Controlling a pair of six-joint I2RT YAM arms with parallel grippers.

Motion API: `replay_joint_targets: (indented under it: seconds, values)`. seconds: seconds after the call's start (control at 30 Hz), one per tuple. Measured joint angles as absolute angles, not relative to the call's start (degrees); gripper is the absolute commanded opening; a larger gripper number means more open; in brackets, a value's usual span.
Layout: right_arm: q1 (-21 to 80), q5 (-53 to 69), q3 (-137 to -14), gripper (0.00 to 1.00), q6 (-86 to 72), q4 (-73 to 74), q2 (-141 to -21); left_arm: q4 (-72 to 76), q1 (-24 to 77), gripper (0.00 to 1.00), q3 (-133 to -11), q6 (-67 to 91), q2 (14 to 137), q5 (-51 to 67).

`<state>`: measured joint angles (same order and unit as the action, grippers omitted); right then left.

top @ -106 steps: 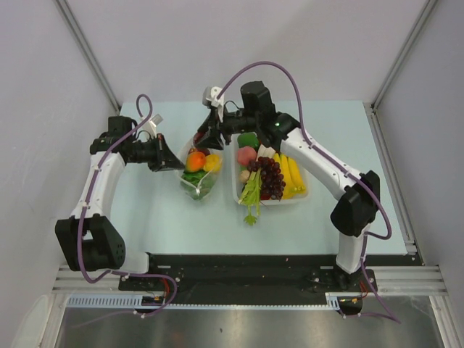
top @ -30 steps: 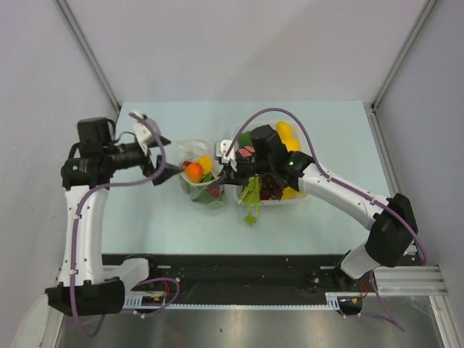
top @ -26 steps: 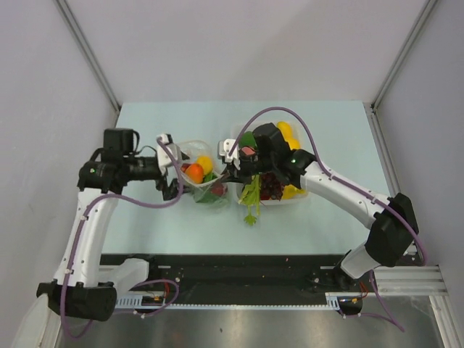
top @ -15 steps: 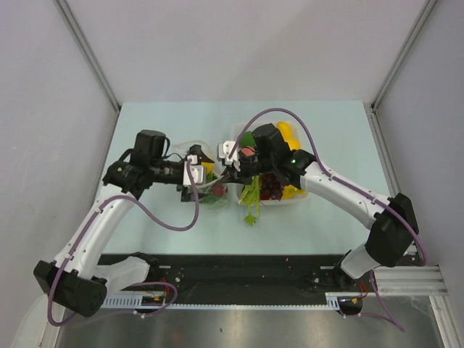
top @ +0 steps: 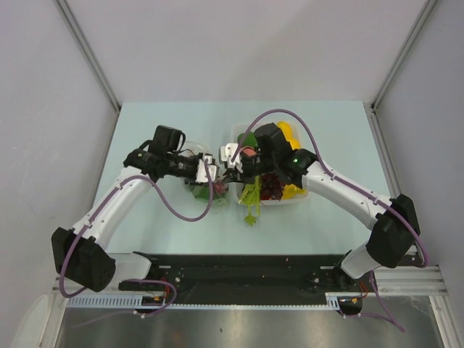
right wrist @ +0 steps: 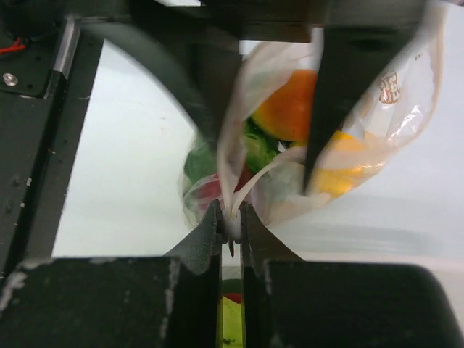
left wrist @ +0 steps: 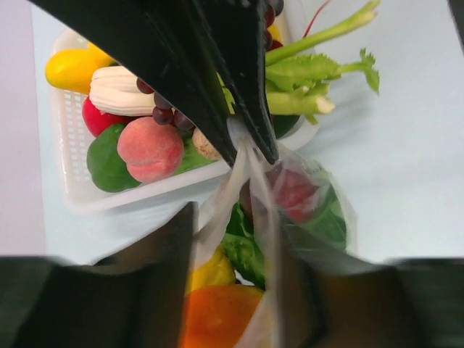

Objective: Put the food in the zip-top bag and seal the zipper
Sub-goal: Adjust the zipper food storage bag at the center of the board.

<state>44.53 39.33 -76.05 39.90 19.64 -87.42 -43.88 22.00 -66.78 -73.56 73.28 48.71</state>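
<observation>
Now left hand astride bag (blurred), right hand still pinching it.

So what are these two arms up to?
They seem to be sealing a clear bag packed with toy food. The right pincer is shut on one end of the bag's zipper. The left pincer straddles that strip, jaws apart. Other pieces sit in the white tray alongside.

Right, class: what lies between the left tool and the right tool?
Only the clear top edge of the bag. The left wrist view shows the right tool pinching it and the left tool open, one finger either side.
</observation>
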Motion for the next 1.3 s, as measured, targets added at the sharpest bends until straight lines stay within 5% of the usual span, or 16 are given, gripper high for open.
replay_joint_targets:
  seconds: [0.1, 0.23, 0.27, 0.37, 0.4, 0.73, 0.83, 1.3]
  values:
    - [43.94, 39.33, -76.05, 0.00, 41.54, 19.59, -87.42, -46.48, 22.00, 0.02, -68.82, -74.76, 74.65, 47.70]
    - [43.24, 39.51, -76.05, 0.05, 42.26, 18.48, -87.42, -48.62, 21.85, 0.00, -69.82, -74.61, 74.63, 47.09]
    - [43.22, 39.57, -75.99, 0.31, 42.13, 17.63, -87.44, -48.77, 21.67, 0.00, -69.76, -73.65, 74.32, 47.05]
    - [43.24, 39.90, -75.85, 0.79, 40.36, 14.55, -87.59, -46.83, 21.02, 0.00, -68.07, -67.29, 71.44, 46.44]
    - [43.18, 39.88, -75.85, 0.81, 39.40, 13.08, -87.59, -45.45, 20.78, 0.00, -66.70, -64.34, 69.63, 45.74]
    - [40.58, 42.81, -75.88, 0.62, 27.27, 8.29, -87.66, -33.30, 20.49, 0.00, -59.00, -35.77, 59.83, 37.93]
    - [40.36, 43.94, -75.88, 0.51, 24.21, 8.12, -87.90, -30.94, 20.49, 0.00, -56.69, -32.05, 59.07, 37.65]
    - [40.42, 45.82, -75.88, 0.27, 18.20, 6.72, -90.41, -24.82, 20.49, 0.00, -52.77, -25.39, 56.97, 37.76]
